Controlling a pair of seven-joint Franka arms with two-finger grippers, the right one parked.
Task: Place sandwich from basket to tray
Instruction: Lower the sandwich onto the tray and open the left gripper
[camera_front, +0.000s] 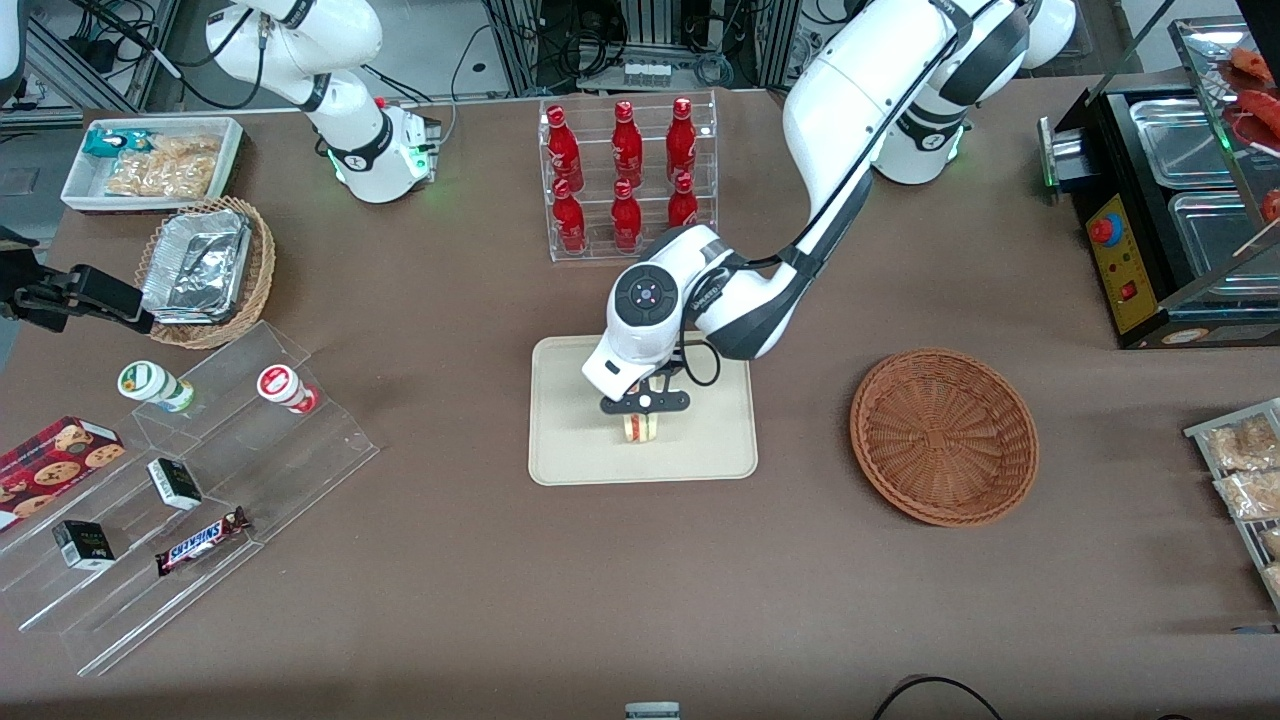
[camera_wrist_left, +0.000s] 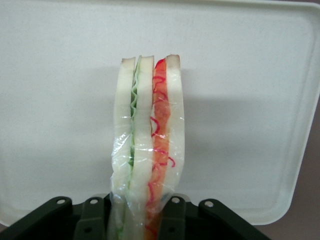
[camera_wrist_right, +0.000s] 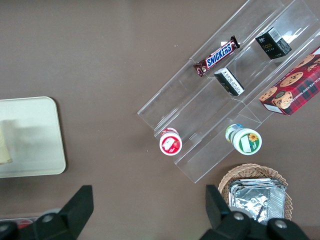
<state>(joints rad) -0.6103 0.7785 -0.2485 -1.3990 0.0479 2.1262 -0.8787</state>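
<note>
Over the tray (camera_front: 560, 440) the end effector (camera_front: 645, 408) is closed on the sandwich (camera_front: 640, 427), whose upper part it hides in the front view; the lower end is cut off in the wrist view. At 3 o'clock of the tray lies the basket (camera_front: 944, 436), at 12 o'clock a bottle rack (camera_front: 628, 178), well apart.

Claw (camera_front: 644, 412) and sandwich (camera_front: 640, 427) over tray (camera_front: 570, 450); basket (camera_front: 943, 436) beside.

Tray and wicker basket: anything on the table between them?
Nothing: front view shows bare brown cloth between tray and basket. The gripper is over the tray, shut on the sandwich.
</note>
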